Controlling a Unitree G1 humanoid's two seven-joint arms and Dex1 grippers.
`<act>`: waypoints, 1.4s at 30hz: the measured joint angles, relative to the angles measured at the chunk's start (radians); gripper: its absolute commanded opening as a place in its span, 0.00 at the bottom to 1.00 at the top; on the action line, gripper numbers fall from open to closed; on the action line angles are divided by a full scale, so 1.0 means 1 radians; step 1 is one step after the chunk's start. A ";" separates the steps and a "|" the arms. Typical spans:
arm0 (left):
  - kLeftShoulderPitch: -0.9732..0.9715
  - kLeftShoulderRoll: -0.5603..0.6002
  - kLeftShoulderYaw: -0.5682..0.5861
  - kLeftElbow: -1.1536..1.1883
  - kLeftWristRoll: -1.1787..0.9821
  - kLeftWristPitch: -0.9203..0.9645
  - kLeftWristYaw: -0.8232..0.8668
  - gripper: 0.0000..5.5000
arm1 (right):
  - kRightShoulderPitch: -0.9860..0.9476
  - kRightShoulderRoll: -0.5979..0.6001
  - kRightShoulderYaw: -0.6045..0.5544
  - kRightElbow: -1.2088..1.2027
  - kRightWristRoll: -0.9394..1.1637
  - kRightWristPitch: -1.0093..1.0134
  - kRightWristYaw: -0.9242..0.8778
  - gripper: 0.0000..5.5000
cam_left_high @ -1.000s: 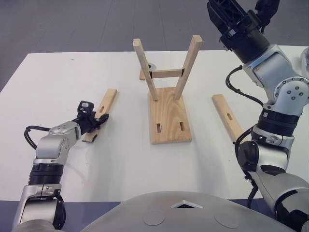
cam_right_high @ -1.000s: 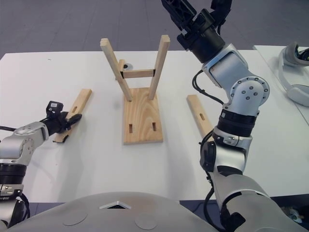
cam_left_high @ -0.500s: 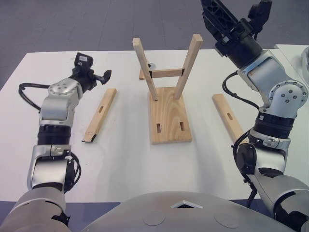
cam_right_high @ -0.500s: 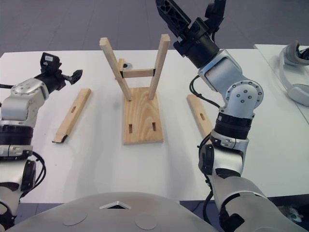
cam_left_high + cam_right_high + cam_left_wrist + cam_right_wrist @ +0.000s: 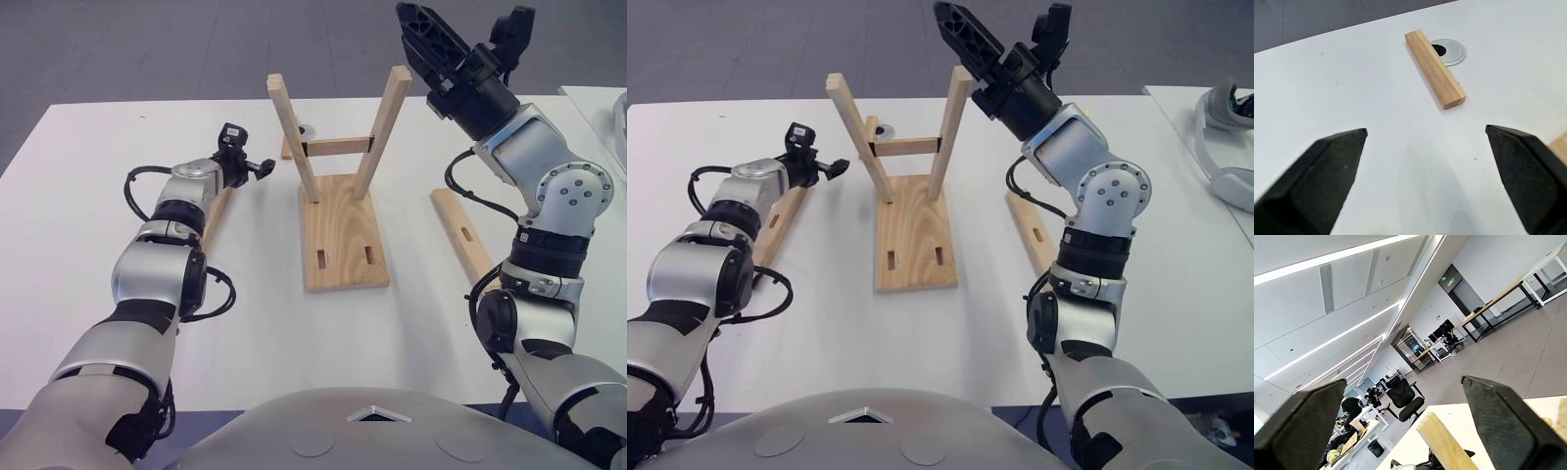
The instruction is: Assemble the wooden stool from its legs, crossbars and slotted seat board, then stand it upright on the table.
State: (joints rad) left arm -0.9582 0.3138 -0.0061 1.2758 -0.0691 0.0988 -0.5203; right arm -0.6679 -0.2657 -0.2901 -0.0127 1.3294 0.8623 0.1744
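Observation:
The slotted seat board lies flat mid-table. Two legs stand up from its far end, joined by a crossbar. One loose leg lies to its left, partly under my left arm, and another loose leg lies to its right. A short wooden piece rests behind the stool. My left gripper hovers open and empty just left of the upright legs. High above the right upright leg, my right gripper is open, and that leg's tip shows between its fingers.
A round cable grommet sits in the table beside the short piece. A white headset lies on a separate table at the far right. Bare white tabletop spreads in front of the seat board.
My left gripper left the loose left leg, rose, and swung right toward the upright legs. My right gripper shifted left and lower, closer over the right upright leg.

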 measured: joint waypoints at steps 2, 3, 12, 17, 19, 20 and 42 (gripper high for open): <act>-0.011 -0.016 0.005 0.012 0.004 -0.006 0.001 0.81 | 0.000 0.000 0.000 0.003 -0.001 0.001 0.000 0.80; -0.011 -0.019 0.010 0.018 0.004 -0.010 0.001 0.81 | -0.002 0.000 0.000 0.006 -0.002 0.001 0.000 0.80; 0.003 0.024 -0.002 -0.008 0.073 -0.128 -0.018 0.81 | -0.029 -0.001 -0.004 0.019 -0.016 0.001 0.000 0.80; 0.194 0.109 0.054 -0.236 0.041 -0.238 -0.012 0.81 | -0.024 0.000 -0.014 -0.004 -0.024 0.001 -0.003 0.80; 0.287 0.107 0.090 -0.392 0.016 -0.238 0.023 0.81 | -0.019 0.001 -0.016 -0.009 -0.033 -0.002 -0.004 0.80; 0.335 0.107 0.106 -0.486 0.002 -0.241 0.050 0.81 | -0.013 0.002 -0.017 -0.012 -0.037 -0.006 -0.005 0.80; 0.573 -0.010 0.209 -1.081 -0.110 -0.120 0.271 0.81 | 0.008 0.015 -0.015 -0.042 -0.098 -0.030 -0.008 0.80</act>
State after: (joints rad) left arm -0.3850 0.3042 0.2028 0.1944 -0.1789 -0.0211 -0.2494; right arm -0.6599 -0.2505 -0.3054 -0.0551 1.2317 0.8319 0.1660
